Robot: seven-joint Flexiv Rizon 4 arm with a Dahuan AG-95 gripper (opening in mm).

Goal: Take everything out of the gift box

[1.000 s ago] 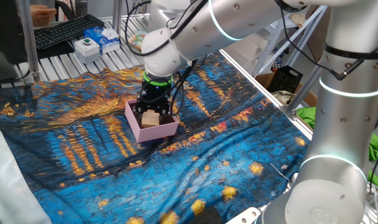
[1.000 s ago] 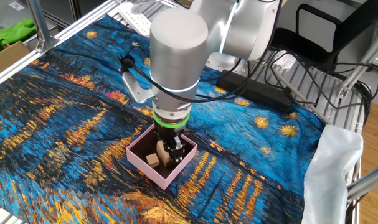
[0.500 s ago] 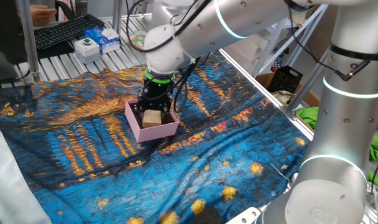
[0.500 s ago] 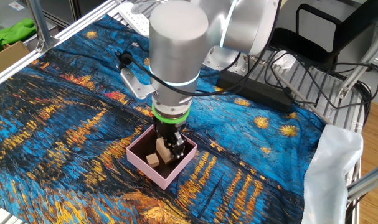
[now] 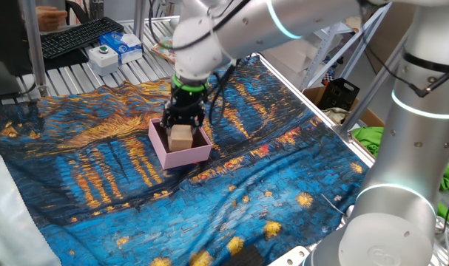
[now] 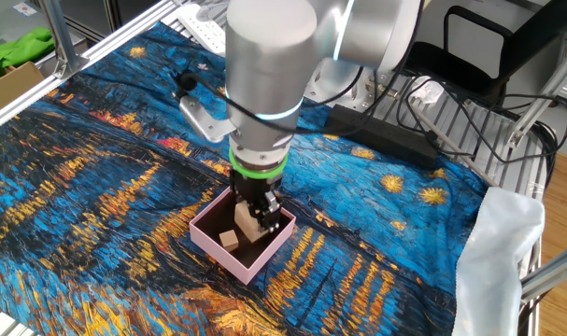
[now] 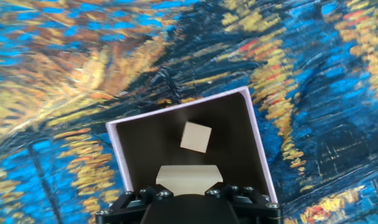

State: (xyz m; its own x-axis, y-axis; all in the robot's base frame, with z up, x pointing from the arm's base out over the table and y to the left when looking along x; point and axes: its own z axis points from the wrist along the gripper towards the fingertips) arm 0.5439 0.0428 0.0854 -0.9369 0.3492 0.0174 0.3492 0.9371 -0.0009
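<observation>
The pink gift box [image 5: 160,148] sits on the blue painted cloth; it also shows in the other fixed view [image 6: 216,245] and in the hand view [image 7: 117,163]. My gripper [image 5: 182,131] is shut on the larger tan wooden block [image 5: 181,137] and holds it just above the box's dark floor. The block also shows between the black fingers in the other fixed view [image 6: 247,220] and at the bottom of the hand view [image 7: 189,176]. The small cube [image 7: 195,137] lies on the box floor, and shows in the other fixed view [image 6: 229,239]. It is hidden in the first fixed view.
A keyboard [image 5: 80,35] and a blue-and-white carton [image 5: 128,46] lie on the metal bench behind the cloth. Black cables and a power brick [image 6: 386,140] lie past the cloth's far edge. A green cloth in a cardboard box [image 6: 12,51] is at the left.
My gripper has risen a little with the larger block in it, lifting it off the box floor. The small cube has not moved.
</observation>
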